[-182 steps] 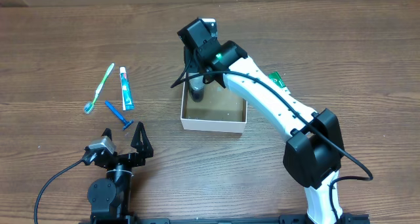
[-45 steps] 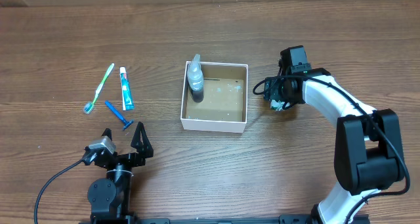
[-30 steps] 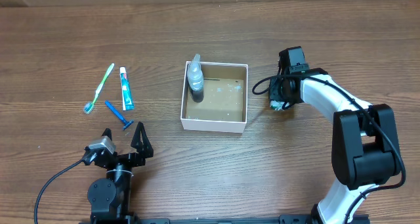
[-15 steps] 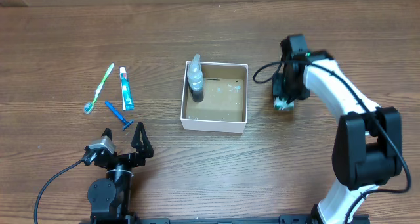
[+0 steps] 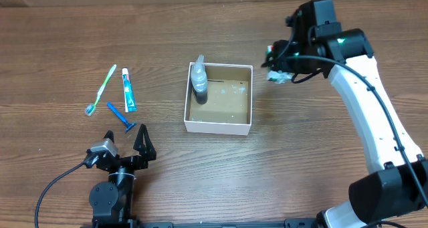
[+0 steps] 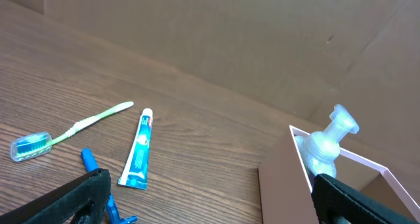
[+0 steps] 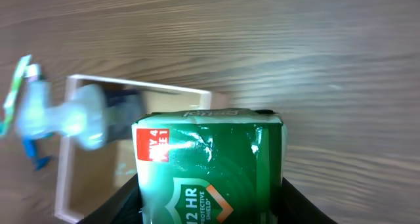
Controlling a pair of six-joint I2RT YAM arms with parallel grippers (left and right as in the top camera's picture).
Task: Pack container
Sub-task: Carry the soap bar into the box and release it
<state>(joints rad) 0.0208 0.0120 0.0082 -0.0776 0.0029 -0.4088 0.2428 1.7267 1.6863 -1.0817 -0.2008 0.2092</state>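
Green packet (image 7: 210,178) is pinched in your right hand (image 5: 277,66), held just beside the white cardboard container (image 5: 218,127); your left hand (image 5: 126,140) rests spread.

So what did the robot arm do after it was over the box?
The right fingers left the container, went down to the table on its right, took hold of the green packet and lifted it toward the container's far right corner. The bottle stayed in the container. The toothbrush, toothpaste, razor and left fingers did not move.
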